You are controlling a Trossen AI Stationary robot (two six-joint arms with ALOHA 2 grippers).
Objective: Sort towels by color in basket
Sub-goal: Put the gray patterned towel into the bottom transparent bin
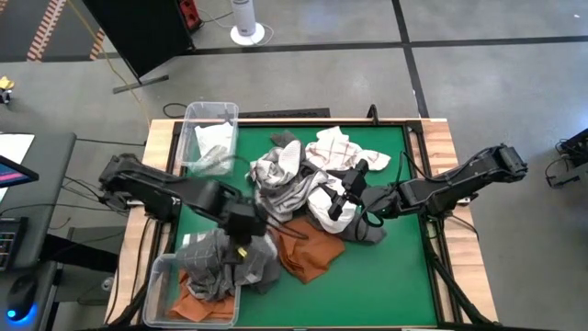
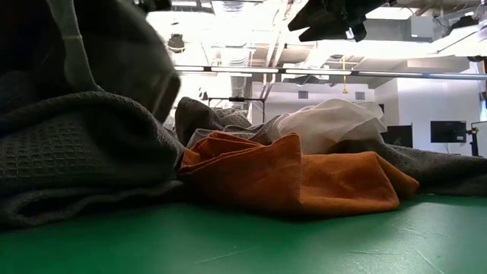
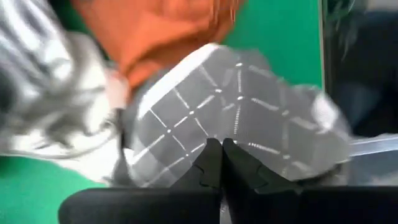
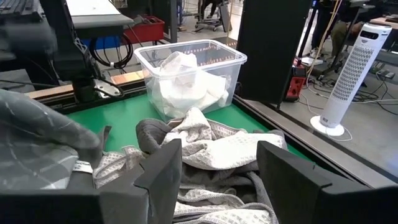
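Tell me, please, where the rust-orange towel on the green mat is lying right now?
In the high view the rust-orange towel lies at the mat's near-centre, just right of the left gripper and below the central towel pile.

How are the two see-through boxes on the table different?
The far bin holds only white towels, while the near bin holds grey towels and orange cloth. The far bin's load sits inside its walls; the near bin's grey towels spill over its rim onto the green mat. The left gripper is over the near bin's edge, shut on a grey checked towel; no gripper is at the far bin. Both are clear plastic, on the table's left side.
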